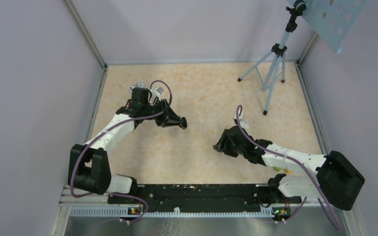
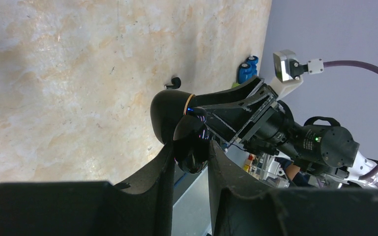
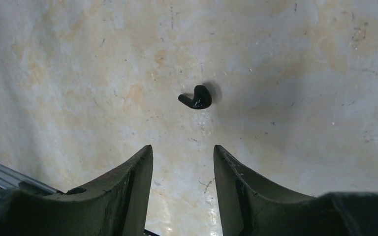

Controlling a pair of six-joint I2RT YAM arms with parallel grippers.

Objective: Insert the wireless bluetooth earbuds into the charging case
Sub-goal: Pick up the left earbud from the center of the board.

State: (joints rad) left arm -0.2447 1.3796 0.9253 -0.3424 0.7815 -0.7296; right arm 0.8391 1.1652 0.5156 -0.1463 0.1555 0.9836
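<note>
The case and earbud here are black, not white. My left gripper [image 2: 189, 146] is shut on a glossy black oval charging case [image 2: 192, 152], held off the table; a rounded black part with an orange ring [image 2: 170, 110], apparently its open lid, sticks out past the fingertips. One small black hooked earbud [image 3: 197, 97] lies on the table just ahead of my right gripper [image 3: 182, 147], which is open and empty. The earbud also shows in the left wrist view [image 2: 175, 82]. I see no second earbud. In the top view the left gripper [image 1: 178, 123] and right gripper [image 1: 220, 144] face each other mid-table.
A grey tripod [image 1: 271, 73] stands at the back right, with a perforated panel [image 1: 332, 19] above it. Grey walls close in the beige table [image 1: 197, 88] on three sides. A small blue object [image 2: 247, 70] sits at the table's edge.
</note>
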